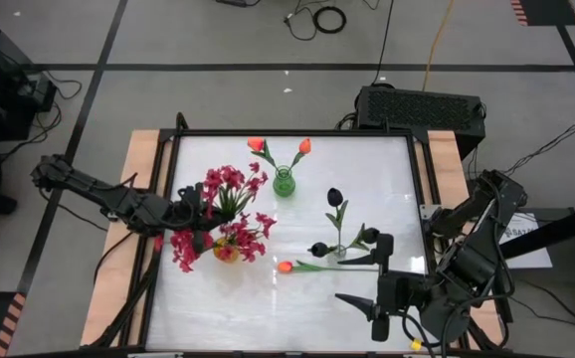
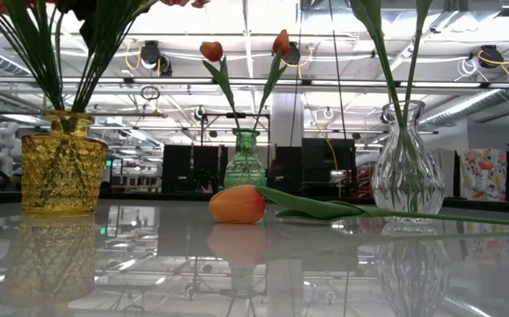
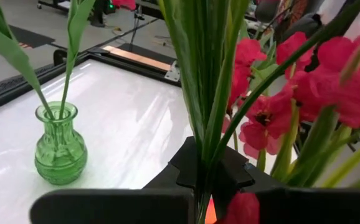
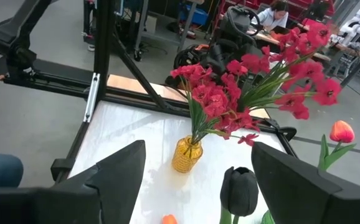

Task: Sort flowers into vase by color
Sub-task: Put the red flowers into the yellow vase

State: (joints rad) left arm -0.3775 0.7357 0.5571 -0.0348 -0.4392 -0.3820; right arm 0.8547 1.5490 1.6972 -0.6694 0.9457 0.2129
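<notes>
My left gripper is over the table's left part, shut on a crimson-pink spray, beside the yellow vase, which holds more crimson-pink sprays. The green vase at the far middle holds two orange tulips. A clear vase holds black blooms. One orange tulip lies flat on the table in front of the clear vase, its stem pointing right. My right gripper hangs open above the near right part, to the right of that tulip's bloom, touching nothing. My left gripper pinches the spray's green stems between its two fingers, low on the stems and below the blooms. The fingers come about level from the table's left and lie across the stems. The stems rise from the fingers, with the blooms spreading above and to one side.
A raised dark frame runs round the white table top. A black box stands beyond the far right corner. Free table lies near the front edge and between the green vase and the far left corner.
</notes>
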